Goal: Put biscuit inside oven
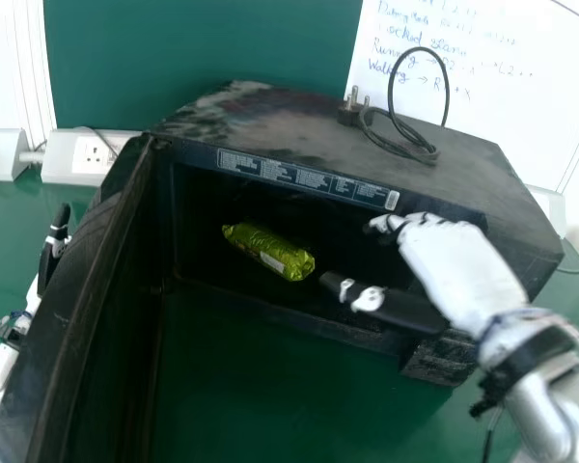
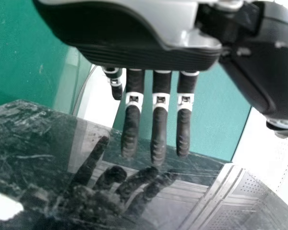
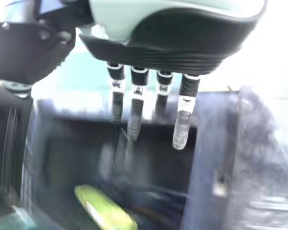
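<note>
Already inside, the biscuit (image 1: pixel 268 253) lay just left of the right hand (image 1: pixel 454 260)

From where I stood, the right hand was plainly the nearer of the two. It was poised at the mouth of the oven (image 1: pixel 270 125), and the biscuit lay to its left, within the cavity and close to the front lip. The wrapper's long axis ran slantwise, one end toward the back left, the other toward the front right, so that the near end pointed roughly at that hand. There was a gap between them; the hand was apart and empty, its fingers straight.

The left hand (image 1: pixel 51 258) was over on the far side of the open door (image 1: pixel 96 260), also empty and with its fingers straight, near the outer face. The door stood out from the oven's left side, with green worktop (image 1: pixel 270 405) showing between the two. A plug (image 1: pixel 355 111) and its cord (image 1: pixel 391 92) rested on top of the oven.

To my eye the placing was as good as done, unless the biscuit wanted a small nudge deeper. Next, I judged, the right hand needed to draw clear without catching that near end, and then the left could swing the door shut.
</note>
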### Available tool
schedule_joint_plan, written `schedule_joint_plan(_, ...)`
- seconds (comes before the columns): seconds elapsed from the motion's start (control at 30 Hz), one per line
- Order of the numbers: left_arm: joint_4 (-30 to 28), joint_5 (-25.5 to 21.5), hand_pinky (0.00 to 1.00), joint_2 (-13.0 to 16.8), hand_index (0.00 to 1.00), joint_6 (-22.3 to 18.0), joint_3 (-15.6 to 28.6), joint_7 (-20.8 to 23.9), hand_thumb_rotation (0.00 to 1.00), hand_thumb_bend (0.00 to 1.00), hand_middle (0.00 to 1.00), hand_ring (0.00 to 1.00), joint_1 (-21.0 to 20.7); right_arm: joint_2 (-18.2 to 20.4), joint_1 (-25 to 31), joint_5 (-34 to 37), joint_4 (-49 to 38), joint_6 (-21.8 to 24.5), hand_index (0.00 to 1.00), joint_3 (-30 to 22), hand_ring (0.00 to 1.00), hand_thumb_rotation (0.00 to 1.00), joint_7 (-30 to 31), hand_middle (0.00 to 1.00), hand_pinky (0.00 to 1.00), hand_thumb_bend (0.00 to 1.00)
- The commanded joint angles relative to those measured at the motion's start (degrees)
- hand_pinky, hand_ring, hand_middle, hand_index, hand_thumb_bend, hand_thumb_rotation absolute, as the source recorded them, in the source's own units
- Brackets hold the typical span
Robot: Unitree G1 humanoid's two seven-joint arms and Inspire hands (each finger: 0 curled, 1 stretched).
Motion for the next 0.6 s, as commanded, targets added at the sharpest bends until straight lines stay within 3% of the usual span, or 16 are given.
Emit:
schedule_joint_plan(0.0, 0.58, -0.32, 0.22, 0.08, 0.49, -0.49, 0.45, -0.16, 0.09, 0.52, 0.4, 0.3, -0.23, 1.36, 0.07, 5.23, -1.38, 2.65, 0.75, -4.52, 0.56, 0.52, -1.88, 0.64, 0.46, 0.78)
schedule_joint_plan(0.1, 0.51, -0.95, 0.22, -0.04, 0.49, -0.25, 0.66, -0.47, 0.09, 0.52, 0.4, 0.3, -0.17, 2.5, -1.2, 9.57, -2.33, 7.96, 0.72, -7.56, 0.52, 0.43, -3.84, 0.6, 0.4, 0.74)
schedule_joint_plan(0.17, 0.2, -1.04, 0.22, -0.09, 0.49, -0.46, 0.7, -0.6, 0.09, 0.52, 0.39, 0.3, 0.04, 3.43, -0.74, 10.55, -1.75, 7.33, 0.67, -8.73, 0.43, 0.36, -8.48, 0.54, 0.33, 0.78)
schedule_joint_plan(0.27, -0.22, -0.46, 0.23, 0.14, 0.49, -1.72, 0.43, -1.25, 0.09, 0.52, 0.4, 0.31, 0.49, 4.35, -0.51, 14.44, -0.05, 6.35, 0.66, -11.48, 0.37, 0.32, -13.51, 0.48, 0.27, 0.79)
schedule_joint_plan(0.33, -0.49, 0.49, 0.24, 0.49, 0.49, -3.02, -0.11, -1.99, 0.09, 0.52, 0.41, 0.31, 0.86, 5.08, -0.38, 16.32, 0.52, 7.29, 0.64, -13.13, 0.36, 0.26, -16.53, 0.46, 0.27, 0.8)
schedule_joint_plan(0.4, -1.19, 1.45, 0.25, 0.66, 0.49, -4.13, -0.71, -2.54, 0.09, 0.52, 0.41, 0.32, 1.36, 3.95, 0.31, 18.43, 2.21, 5.36, 0.62, -15.41, 0.35, 0.28, -18.67, 0.44, 0.25, 0.75)
schedule_joint_plan(0.43, -1.34, 2.24, 0.26, 0.82, 0.53, -5.18, -1.1, -2.93, 0.23, 0.76, 0.41, 0.33, 1.59, 3.47, 0.63, 19.68, 3.27, 4.0, 0.6, -16.68, 0.34, 0.3, -19.74, 0.44, 0.24, 0.73)
schedule_joint_plan(0.47, -1.31, 2.77, 0.27, 0.94, 0.55, -6.3, -1.44, -3.59, 0.28, 0.84, 0.41, 0.33, 1.76, 2.95, 0.96, 20.87, 4.44, 2.63, 0.59, -17.93, 0.34, 0.3, -20.64, 0.44, 0.24, 0.72)
schedule_joint_plan(0.53, -0.56, 3.89, 0.3, 1.32, 0.57, -9.02, -2.09, -5.39, 0.32, 0.89, 0.42, 0.35, 1.91, 2.03, 1.44, 24.2, 7.26, -0.36, 0.59, -20.38, 0.32, 0.33, -21.95, 0.42, 0.23, 0.71)
schedule_joint_plan(0.57, -0.28, 4.46, 0.32, 1.51, 0.57, -9.96, -2.35, -5.92, 0.33, 0.89, 0.43, 0.37, 2.0, 1.92, 1.46, 26.2, 8.72, -1.53, 0.58, -21.45, 0.32, 0.31, -22.66, 0.42, 0.24, 0.69)
